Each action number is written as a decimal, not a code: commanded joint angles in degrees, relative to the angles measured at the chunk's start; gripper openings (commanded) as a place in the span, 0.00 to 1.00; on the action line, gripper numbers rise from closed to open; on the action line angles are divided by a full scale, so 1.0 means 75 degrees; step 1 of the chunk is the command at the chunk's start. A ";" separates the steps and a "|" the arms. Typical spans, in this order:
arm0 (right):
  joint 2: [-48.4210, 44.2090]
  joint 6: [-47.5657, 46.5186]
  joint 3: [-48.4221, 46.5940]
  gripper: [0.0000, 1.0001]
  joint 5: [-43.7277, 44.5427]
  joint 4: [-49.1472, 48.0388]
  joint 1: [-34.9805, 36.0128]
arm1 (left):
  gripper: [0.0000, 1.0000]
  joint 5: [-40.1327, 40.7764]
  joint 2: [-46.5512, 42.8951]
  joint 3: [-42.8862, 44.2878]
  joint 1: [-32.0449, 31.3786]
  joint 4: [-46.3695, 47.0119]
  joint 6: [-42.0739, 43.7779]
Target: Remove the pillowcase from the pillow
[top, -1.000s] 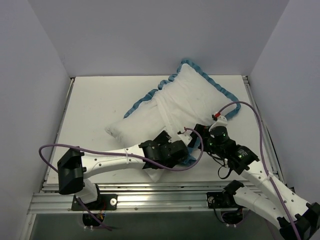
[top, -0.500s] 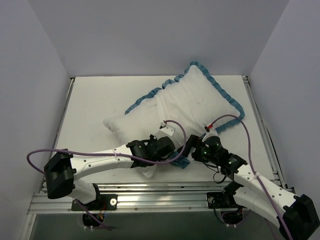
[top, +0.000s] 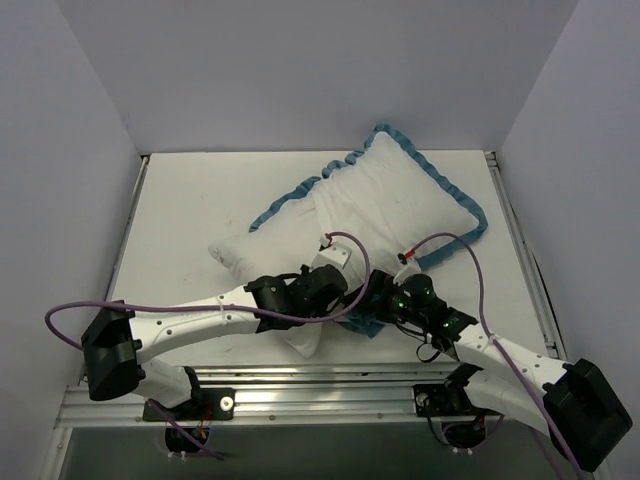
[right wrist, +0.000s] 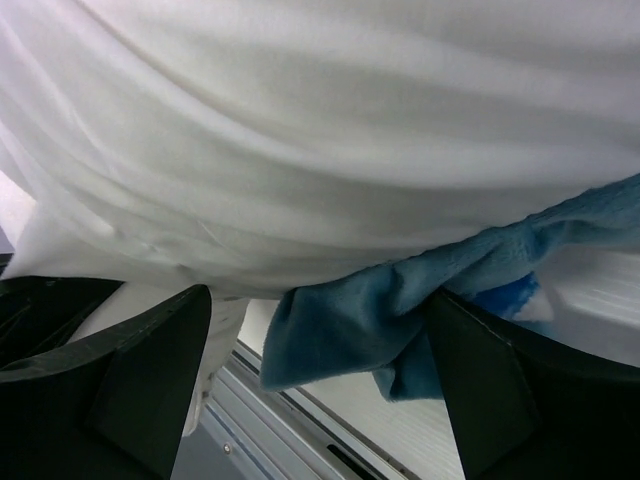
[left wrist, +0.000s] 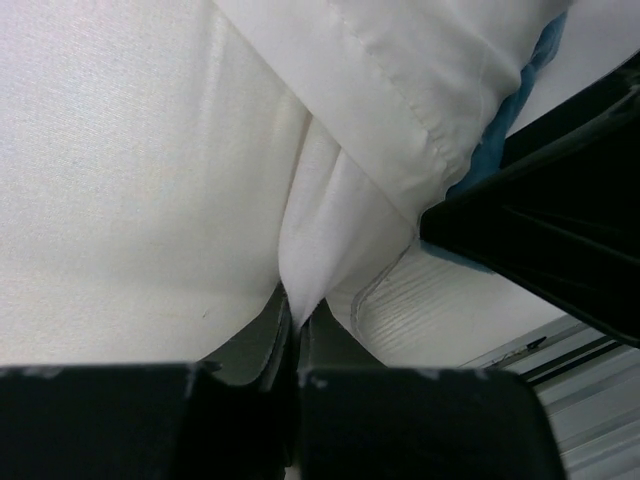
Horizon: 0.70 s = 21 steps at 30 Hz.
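Where the view fails: from above, both sets of fingertips are lost under the black wrists at the near edge of the table (top: 190, 200), and up close the wrist cameras see little but white cloth.
Hard to call: white on white, so the line between pillow (top: 250, 252) and pillowcase (top: 400, 195) is faint.
Pillow: lies slantwise across the table, bare end to the left.
Pillowcase: covers the far right end, only its white side and blue frill (top: 480, 215) showing; more frill bunches at the near edge between the two wrists.
Left pincer (left wrist: 297, 315): clenched, fingers nearly together on a narrow white fold, seemingly the pillow's own; a hemmed pillowcase edge hangs just above to the right.
Right pincer (right wrist: 318, 300): released, jaws spread wide, a loose end of frill dangling between them against the right finger, white cloth draped above.
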<state>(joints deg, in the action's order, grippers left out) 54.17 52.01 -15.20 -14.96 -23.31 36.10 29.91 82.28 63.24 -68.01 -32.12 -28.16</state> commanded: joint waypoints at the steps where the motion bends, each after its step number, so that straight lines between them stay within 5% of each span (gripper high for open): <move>1: 0.0171 0.0179 0.0128 0.81 -0.0197 -0.0876 0.0155 | 0.02 -0.0320 -0.0189 0.0532 0.0103 0.0228 -0.0194; 7: 0.0195 0.0273 0.0140 0.73 -0.0162 -0.0935 0.0320 | 0.02 -0.0414 -0.0201 0.0790 0.0466 0.0111 -0.0253; 11: 0.0113 0.0214 0.0117 0.59 0.0096 -0.0760 0.0343 | 0.02 -0.0496 -0.0143 0.1001 0.0478 0.0087 -0.0171; 14: 0.0136 0.0074 -0.0012 0.42 0.0213 -0.0549 0.0343 | 0.02 -0.0473 -0.0247 0.1001 0.0501 -0.0041 -0.0171; 18: 0.0066 -0.0230 -0.0246 0.02 0.0459 0.0024 0.0250 | 0.02 -0.0437 -0.0564 0.0721 0.0700 -0.0403 -0.0276; 21: -0.0237 -0.0698 -0.0714 0.00 0.0833 0.0902 -0.0019 | 0.02 -0.0368 -0.0903 0.0545 0.0911 -0.0871 -0.0404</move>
<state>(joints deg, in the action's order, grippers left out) 54.94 51.31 -15.88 -13.41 -22.41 37.56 25.74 80.51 67.26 -63.11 -35.53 -29.41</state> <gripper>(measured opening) 0.011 0.054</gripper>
